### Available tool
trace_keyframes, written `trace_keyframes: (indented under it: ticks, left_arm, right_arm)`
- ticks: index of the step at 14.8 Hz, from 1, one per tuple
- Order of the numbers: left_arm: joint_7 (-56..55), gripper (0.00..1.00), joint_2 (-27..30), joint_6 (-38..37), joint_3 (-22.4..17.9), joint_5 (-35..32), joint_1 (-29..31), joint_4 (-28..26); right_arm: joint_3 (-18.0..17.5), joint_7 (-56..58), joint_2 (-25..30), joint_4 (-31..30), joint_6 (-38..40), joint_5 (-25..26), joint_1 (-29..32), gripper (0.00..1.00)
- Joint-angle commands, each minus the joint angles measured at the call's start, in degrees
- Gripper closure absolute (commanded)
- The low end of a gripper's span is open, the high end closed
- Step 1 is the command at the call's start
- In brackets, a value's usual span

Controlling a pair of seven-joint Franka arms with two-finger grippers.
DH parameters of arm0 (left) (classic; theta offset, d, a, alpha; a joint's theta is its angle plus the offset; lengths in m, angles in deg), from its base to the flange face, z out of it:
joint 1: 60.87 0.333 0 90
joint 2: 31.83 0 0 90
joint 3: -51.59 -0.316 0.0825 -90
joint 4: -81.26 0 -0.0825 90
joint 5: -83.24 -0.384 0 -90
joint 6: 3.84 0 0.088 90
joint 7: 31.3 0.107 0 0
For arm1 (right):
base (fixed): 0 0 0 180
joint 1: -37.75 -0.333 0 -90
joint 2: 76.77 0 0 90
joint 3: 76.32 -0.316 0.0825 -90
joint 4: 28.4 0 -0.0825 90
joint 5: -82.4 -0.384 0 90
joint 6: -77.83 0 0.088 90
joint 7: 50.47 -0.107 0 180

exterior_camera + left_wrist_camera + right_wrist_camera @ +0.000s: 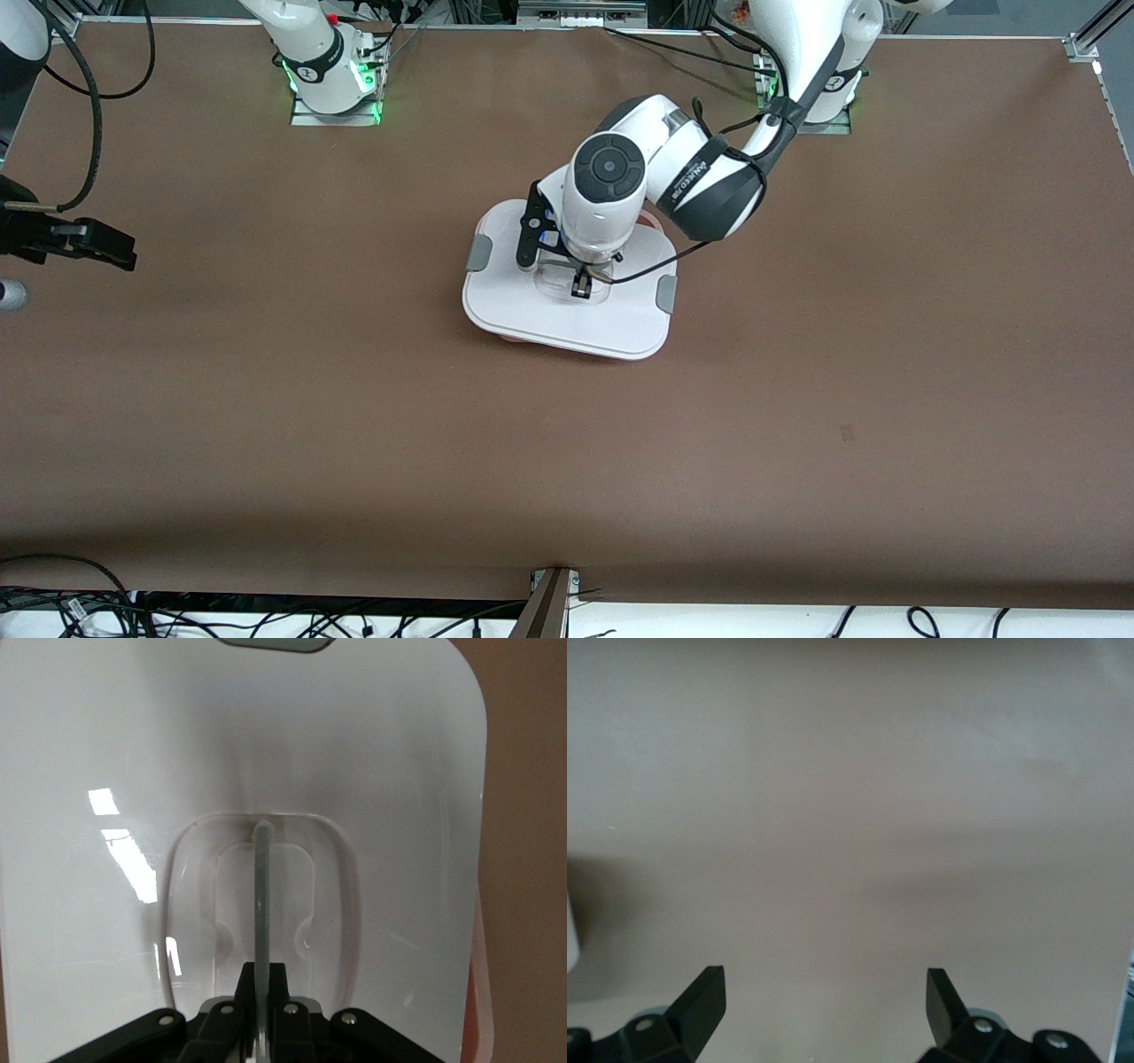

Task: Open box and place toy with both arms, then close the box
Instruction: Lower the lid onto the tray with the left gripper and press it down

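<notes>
Left end effector (581,288) sits over the middle of the box (567,310), fingers pinched narrow on the clear handle (262,904) in the lid's recess. Right end effector (84,244) waits spread wide and empty over bare tabletop (797,443) at the right arm's end. Lid (133,744) is over the base, either unopened or closing (cannot tell which); toy not visible anywhere. Lid: glossy white rigid plastic, rounded corners, grey side clips (478,254). Pale pink base peeks below. Tabletop matte brown.
</notes>
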Motion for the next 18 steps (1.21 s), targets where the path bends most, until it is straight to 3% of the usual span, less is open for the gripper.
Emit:
trace_keyframes:
  ticks: [1,6,10,18]
  left_arm:
    - [-0.8,1.00,-0.9,-1.4,-0.7,0.0,-1.3,1.4]
    - [-1.8,1.00,-1.8,-1.5,-0.7,-0.1,-2.2,1.4]
    - [-5.9,1.00,-1.4,-4.2,-0.7,-0.6,-2.2,0.7]
    - [-10.0,1.00,-1.8,-6.1,-0.9,-0.8,-3.3,0.2]
  right_arm:
    - [5.7,2.1,5.0,-6.6,0.3,-1.9,-3.5,0.00]
    - [10.0,12.8,8.3,-10.8,1.0,-6.2,-3.6,0.00]
    - [13.0,14.3,11.6,-15.5,1.0,-8.0,-3.6,0.00]
    - [13.1,13.1,12.4,-16.8,3.4,-8.2,-6.0,0.00]
